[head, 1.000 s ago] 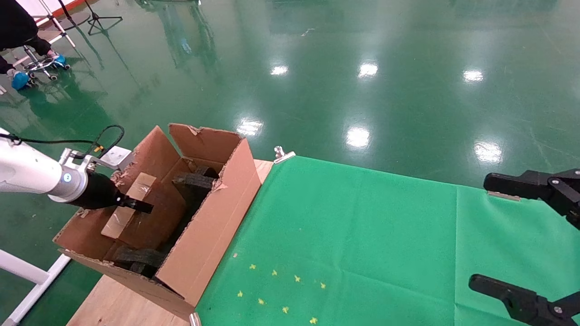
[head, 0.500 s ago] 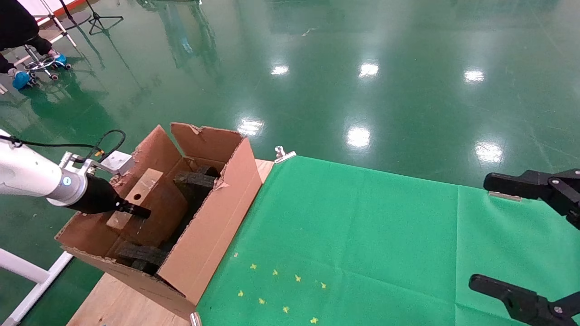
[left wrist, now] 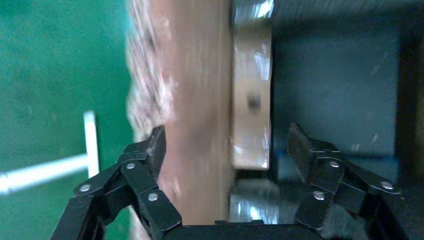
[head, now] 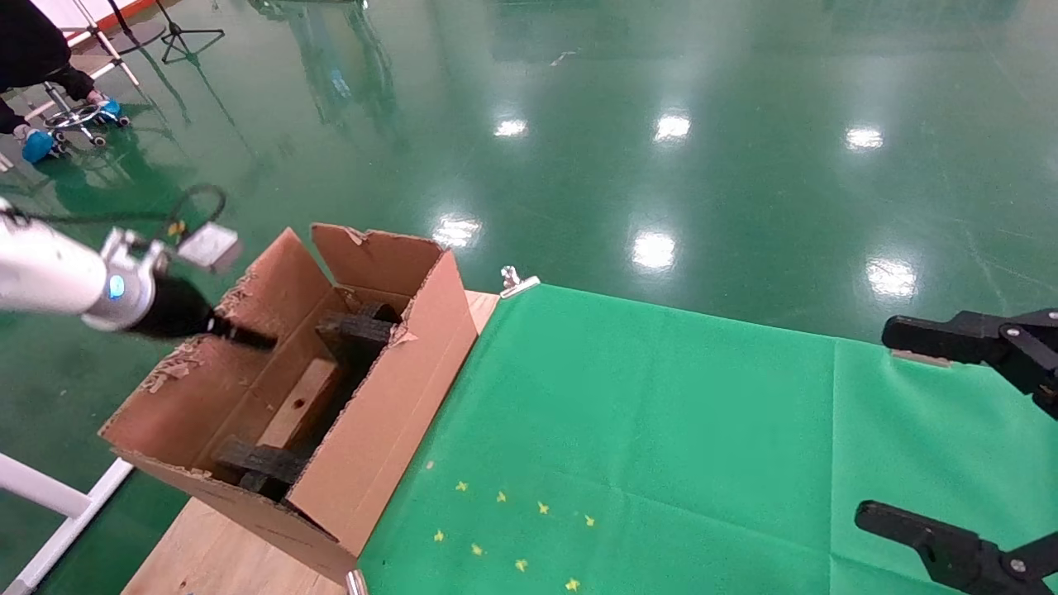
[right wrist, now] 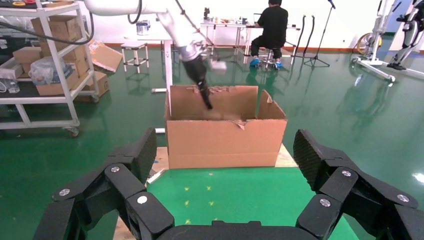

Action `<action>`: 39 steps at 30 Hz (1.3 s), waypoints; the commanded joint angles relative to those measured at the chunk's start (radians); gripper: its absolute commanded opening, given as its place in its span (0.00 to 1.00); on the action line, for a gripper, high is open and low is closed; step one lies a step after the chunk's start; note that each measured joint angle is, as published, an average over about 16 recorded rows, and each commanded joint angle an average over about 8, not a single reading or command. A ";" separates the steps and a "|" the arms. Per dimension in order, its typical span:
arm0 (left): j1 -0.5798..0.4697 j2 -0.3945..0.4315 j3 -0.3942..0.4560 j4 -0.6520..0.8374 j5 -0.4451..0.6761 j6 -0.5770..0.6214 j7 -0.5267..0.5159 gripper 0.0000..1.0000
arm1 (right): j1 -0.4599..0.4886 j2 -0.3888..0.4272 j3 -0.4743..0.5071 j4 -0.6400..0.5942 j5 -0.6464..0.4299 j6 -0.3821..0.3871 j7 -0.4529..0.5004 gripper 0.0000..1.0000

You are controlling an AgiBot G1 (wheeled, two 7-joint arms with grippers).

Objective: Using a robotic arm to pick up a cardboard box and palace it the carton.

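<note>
While its jaws stood wide apart with nothing between them, the left gripper point(left wrist: 227, 150) hung above the carton's point(head: 388, 413) left flap, on the robotic arm point(head: 50, 277). Below it, the cardboard box point(head: 302, 402) lay free inside the carton, its round hole facing up, between the left wall and the black foam blocks point(head: 355, 330). Well apart, over the green cloth point(head: 661, 430), the right gripper point(right wrist: 225, 150) sat parked, jaws likewise spread.
</note>
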 commanded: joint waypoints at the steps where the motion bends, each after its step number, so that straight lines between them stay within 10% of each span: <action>1: -0.023 -0.005 -0.004 -0.031 -0.002 -0.009 0.005 1.00 | 0.000 0.000 0.000 0.000 0.000 0.000 0.000 1.00; 39: 0.213 -0.090 -0.271 -0.452 -0.436 0.215 0.187 1.00 | 0.000 0.000 0.000 0.000 0.000 0.000 0.000 1.00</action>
